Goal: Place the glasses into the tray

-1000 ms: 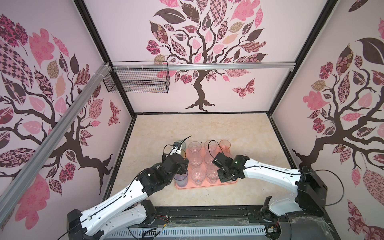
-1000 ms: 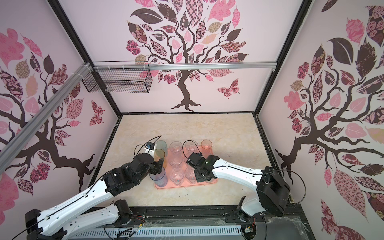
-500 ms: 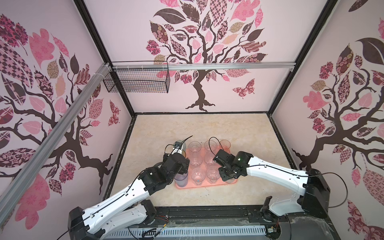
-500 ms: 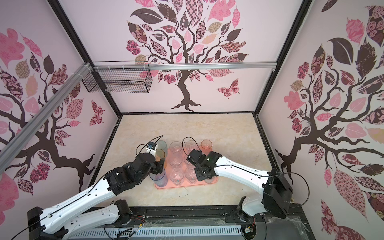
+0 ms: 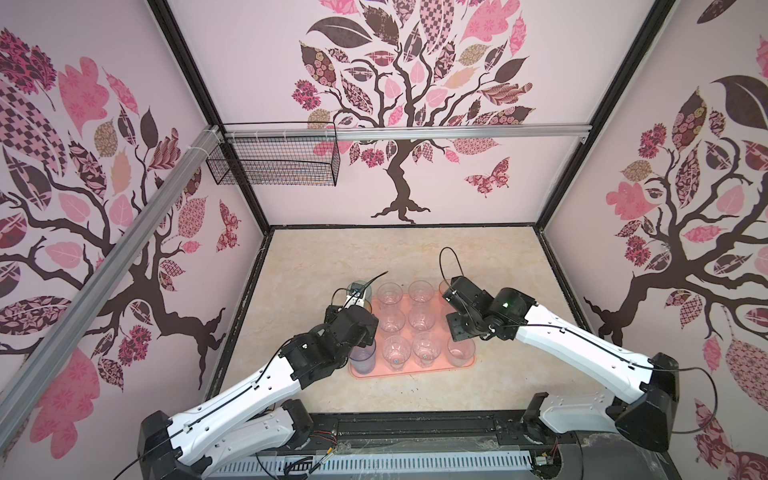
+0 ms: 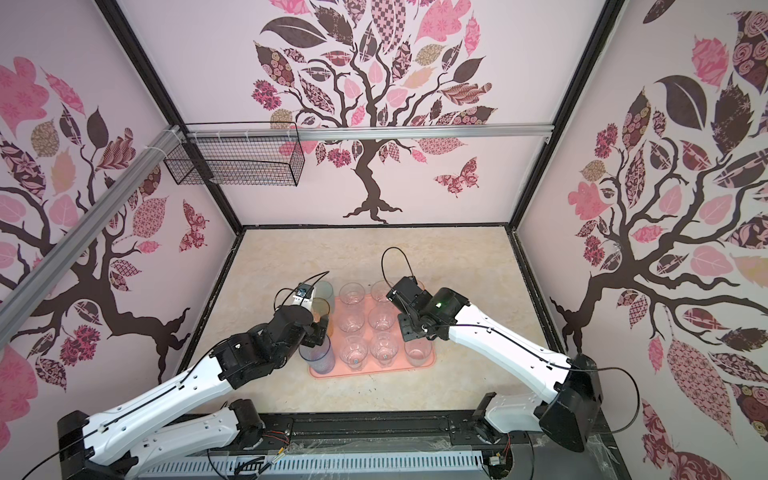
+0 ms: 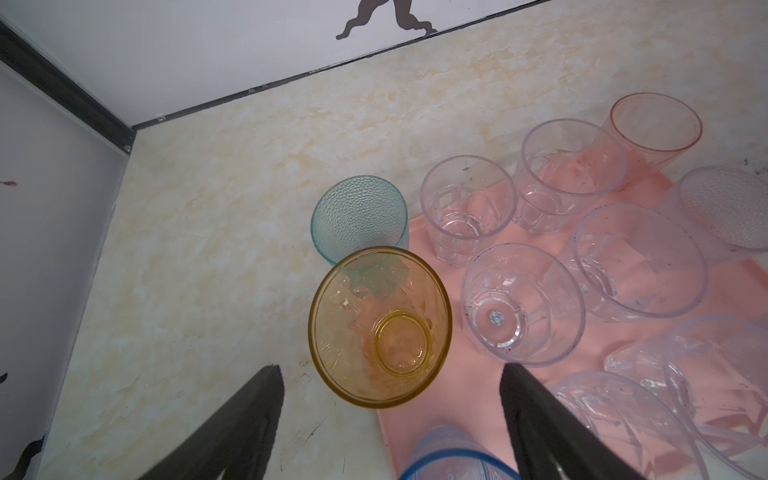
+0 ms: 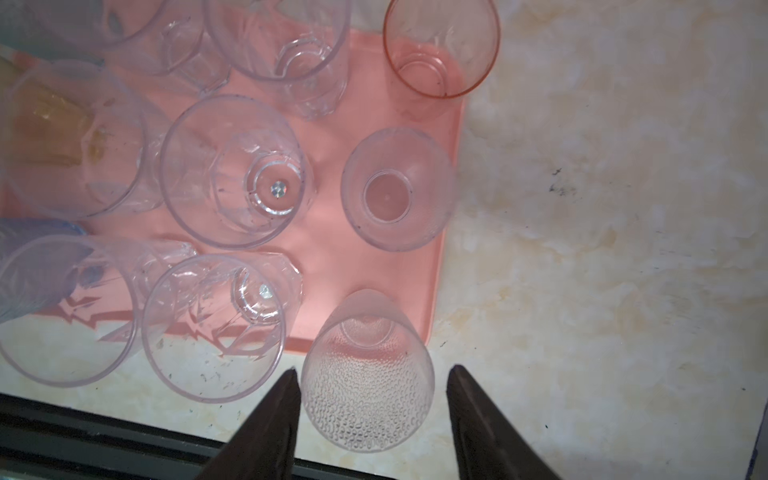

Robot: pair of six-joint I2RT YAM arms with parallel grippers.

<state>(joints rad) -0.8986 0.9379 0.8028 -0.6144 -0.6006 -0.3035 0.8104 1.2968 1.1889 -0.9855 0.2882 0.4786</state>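
Releasing the clear dimpled plastic tumbler (image 8: 365, 386), now standing placed on a corner of the flat salmon-pink plastic tray (image 8: 324, 266), the right end effector (image 8: 374, 370) is spreading its jaws, while the left end effector (image 7: 390, 368) is hovering, jaws apart.

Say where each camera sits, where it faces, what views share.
Both top views: high over the near edge, facing down at tray; both arms show.
Left wrist: on left arm, facing down past left gripper at amber glass.
Right wrist: on right arm, past right gripper at dimpled glass.
Shared: tray in all.
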